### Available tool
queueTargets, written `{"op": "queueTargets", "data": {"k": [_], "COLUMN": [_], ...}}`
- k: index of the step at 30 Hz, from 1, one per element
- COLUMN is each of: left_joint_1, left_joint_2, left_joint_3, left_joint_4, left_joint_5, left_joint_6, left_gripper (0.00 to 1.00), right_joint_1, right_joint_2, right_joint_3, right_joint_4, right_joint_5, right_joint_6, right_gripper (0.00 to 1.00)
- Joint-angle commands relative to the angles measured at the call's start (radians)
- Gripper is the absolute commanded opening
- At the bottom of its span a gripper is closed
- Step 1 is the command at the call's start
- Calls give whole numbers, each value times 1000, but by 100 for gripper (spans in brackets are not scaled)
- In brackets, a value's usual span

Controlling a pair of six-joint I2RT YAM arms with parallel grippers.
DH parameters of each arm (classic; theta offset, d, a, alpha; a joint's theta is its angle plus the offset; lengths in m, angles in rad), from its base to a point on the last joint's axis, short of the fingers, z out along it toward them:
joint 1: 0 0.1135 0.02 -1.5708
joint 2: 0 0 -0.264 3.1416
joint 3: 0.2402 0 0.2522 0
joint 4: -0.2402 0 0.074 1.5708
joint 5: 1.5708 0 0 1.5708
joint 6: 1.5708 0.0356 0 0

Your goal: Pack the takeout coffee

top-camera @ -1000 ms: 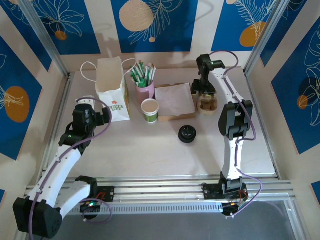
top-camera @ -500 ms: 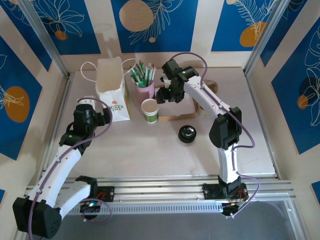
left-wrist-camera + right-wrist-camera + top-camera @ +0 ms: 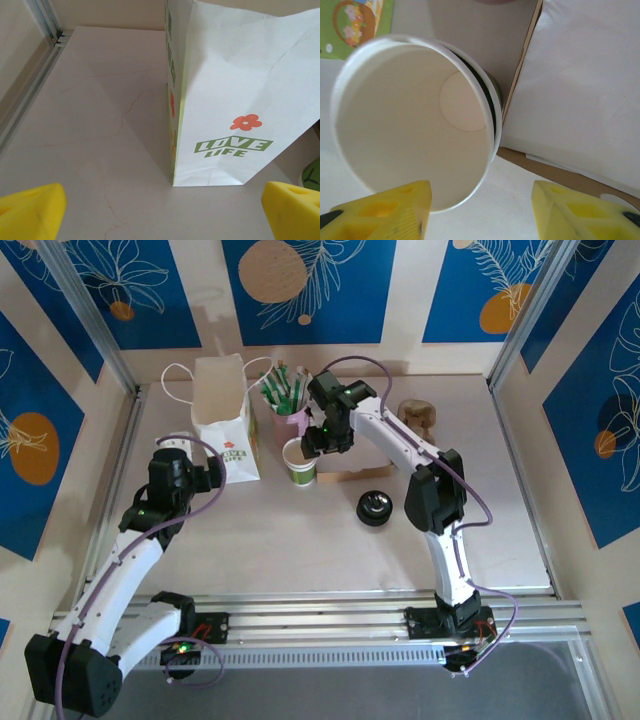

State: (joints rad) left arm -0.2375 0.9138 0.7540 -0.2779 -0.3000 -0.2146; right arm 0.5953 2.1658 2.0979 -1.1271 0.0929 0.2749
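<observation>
The takeout coffee cup (image 3: 298, 464), white with a green lower body, stands open and empty in front of the pink cup. A black bell stands on the table to the right. My right gripper (image 3: 322, 439) hovers just right of and above the cup. In the right wrist view its jaws (image 3: 480, 210) are open, and the cup's mouth (image 3: 410, 125) sits ahead, with its rim by the left finger (image 3: 385, 210). My left gripper (image 3: 207, 476) is open by the white paper bag (image 3: 225, 418). In the left wrist view the bag (image 3: 240, 90) stands upright ahead of the open left gripper (image 3: 162, 215).
A pink cup of green-and-white sticks (image 3: 289, 405) stands right of the bag. A flat cardboard tray with white paper (image 3: 360, 445) lies beside the coffee cup. A brown object (image 3: 418, 414) sits at the back right. Metal rails edge the table.
The right arm has swung left from the brown object at the back right, across the tray, to above the coffee cup. Its jaws have narrowed a little. The left arm has stayed put.
</observation>
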Motion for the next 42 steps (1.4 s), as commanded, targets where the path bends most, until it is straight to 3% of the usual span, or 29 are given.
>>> {"op": "queueTargets", "data": {"k": [1,15,33,42], "left_joint_1": [-12,-16,-23,-27], "left_joint_2": [5,6,12,17], "left_joint_3": [-3,-4,-2,1], "left_joint_4": [-9,-10,-12,-16], "left_joint_5": [-9,-12,-12,-13], "left_joint_6": [19,24,28,31], "left_gripper": [100,100,100,100], "right_joint_1": [13,29,44,44], "right_joint_2": [24,125,147,147], "right_joint_3": [61,201,280,310], "right_joint_4": [-45,-106,-155,-172], "right_joint_5": [-3,34,92,67], "right_joint_6": [-18,-26,-39,-31], "right_gripper": [52,38,3,0]}}
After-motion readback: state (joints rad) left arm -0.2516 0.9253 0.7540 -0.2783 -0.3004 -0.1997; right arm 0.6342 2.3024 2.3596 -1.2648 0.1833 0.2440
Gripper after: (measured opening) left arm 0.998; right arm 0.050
